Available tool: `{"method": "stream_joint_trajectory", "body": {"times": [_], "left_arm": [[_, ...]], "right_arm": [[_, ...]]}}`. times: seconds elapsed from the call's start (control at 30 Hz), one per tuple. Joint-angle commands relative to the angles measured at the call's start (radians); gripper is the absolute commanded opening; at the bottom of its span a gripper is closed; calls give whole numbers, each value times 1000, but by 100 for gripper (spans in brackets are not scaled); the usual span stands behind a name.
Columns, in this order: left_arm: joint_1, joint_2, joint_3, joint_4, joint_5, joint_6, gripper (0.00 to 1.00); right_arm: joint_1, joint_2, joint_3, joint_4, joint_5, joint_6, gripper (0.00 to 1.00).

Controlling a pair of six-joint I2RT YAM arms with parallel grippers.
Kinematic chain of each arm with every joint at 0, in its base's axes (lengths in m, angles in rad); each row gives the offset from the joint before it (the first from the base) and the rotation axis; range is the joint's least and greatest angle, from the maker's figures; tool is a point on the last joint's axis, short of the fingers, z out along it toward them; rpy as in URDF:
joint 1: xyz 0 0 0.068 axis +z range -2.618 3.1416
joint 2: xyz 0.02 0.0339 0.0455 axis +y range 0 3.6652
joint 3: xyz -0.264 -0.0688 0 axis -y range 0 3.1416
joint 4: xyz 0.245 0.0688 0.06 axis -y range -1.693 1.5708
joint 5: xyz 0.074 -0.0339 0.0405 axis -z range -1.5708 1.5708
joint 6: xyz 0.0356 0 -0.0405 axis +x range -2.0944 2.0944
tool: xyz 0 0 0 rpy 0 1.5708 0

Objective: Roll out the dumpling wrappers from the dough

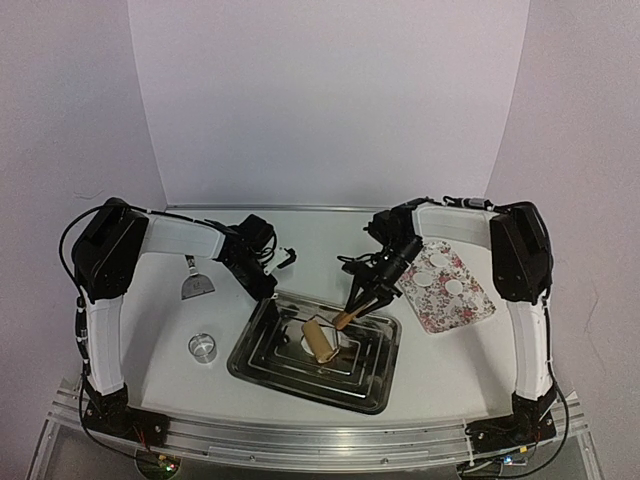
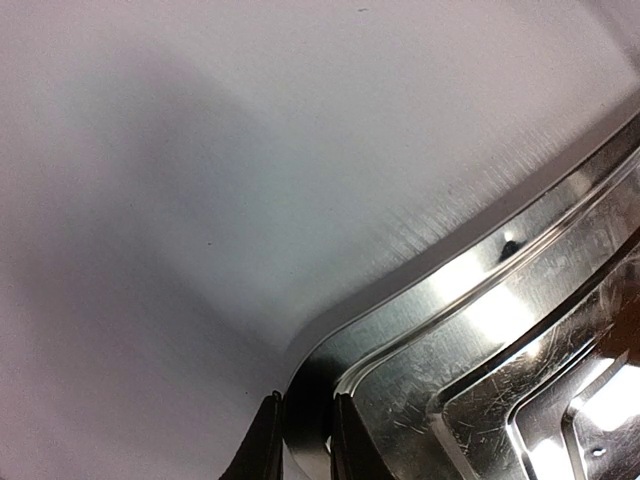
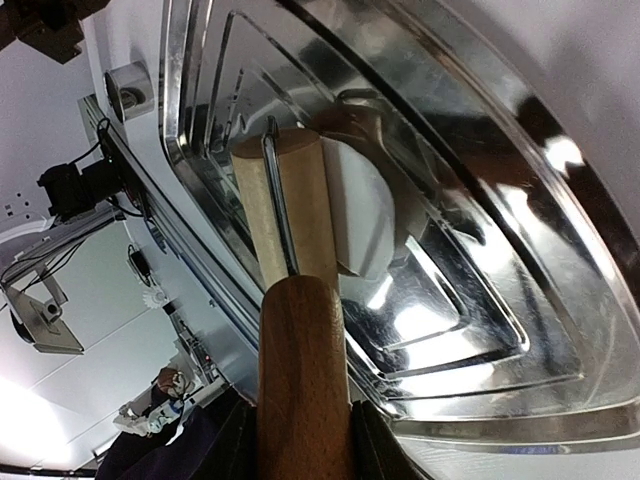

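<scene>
White tabletop (image 1: 450, 370), stepped steel tray (image 2: 470, 285); my right gripper (image 3: 300, 440) clamps the brown wooden roller (image 3: 310, 210) by its handle, barrel on soft white dough (image 3: 365, 215) mid-tray; left gripper (image 2: 305, 445) pinches the tray rim; thin round white wrappers (image 1: 436, 271) on floral plate (image 1: 470, 310) likely limp, tearable; I'd lift at an edge.

Robotics lab bench. Landmark: metal tray (image 1: 246, 345). Behind the tray, plain white backdrop panels (image 1: 330, 100) wall in a white tabletop (image 1: 450, 370). In front of the tray, an aluminium rail (image 1: 300, 435) carries bolted arm bases (image 1: 105, 410). Loose cables (image 1: 78, 300) and a small lit circuit board (image 1: 155, 462) lie left of it.
</scene>
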Motion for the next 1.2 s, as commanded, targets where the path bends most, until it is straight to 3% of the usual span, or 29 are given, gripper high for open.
{"method": "stream_joint_trajectory", "body": {"times": [0.0,0.3,0.63,0.97,1.17], "left_arm": [[-3,20,-20,-89,-76,19,0],[-3,15,-26,-92,-81,21,0],[-3,16,-22,-96,-86,10,0],[-3,10,-31,-95,-94,8,0],[-3,15,-27,-97,-93,7,0]], "right_arm": [[36,108,-35,-14,338,60,0],[-75,25,-100,-23,393,54,0],[16,128,-74,-8,360,64,0],[-100,59,-101,-27,427,38,0],[-61,97,-115,-29,396,22,0]]}}
